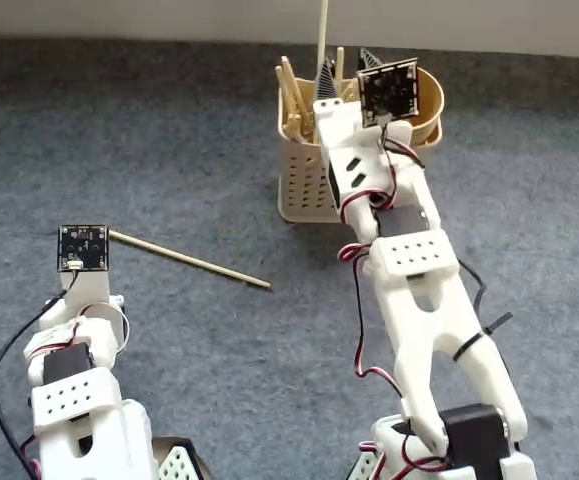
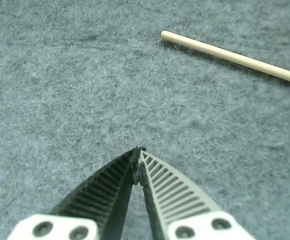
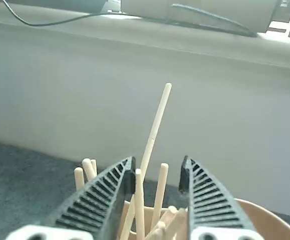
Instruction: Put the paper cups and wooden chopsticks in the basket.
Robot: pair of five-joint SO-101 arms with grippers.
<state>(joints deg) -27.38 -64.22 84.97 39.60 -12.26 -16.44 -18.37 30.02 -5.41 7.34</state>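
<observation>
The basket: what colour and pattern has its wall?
The basket is cream with small holes, best in the high view.

One basket [image 1: 304, 190], one paper cup [image 1: 433, 97], one loose chopstick [image 1: 189, 260], several more chopsticks [image 1: 291, 92] (hard to count)

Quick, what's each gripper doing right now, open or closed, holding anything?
Left gripper: closed, empty, above the carpet.
Right gripper: open over the basket, gripping nothing.

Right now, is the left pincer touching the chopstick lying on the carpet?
Apart. The left wrist view shows the left pincer shut, with bare carpet between its tips and the chopstick.
</observation>
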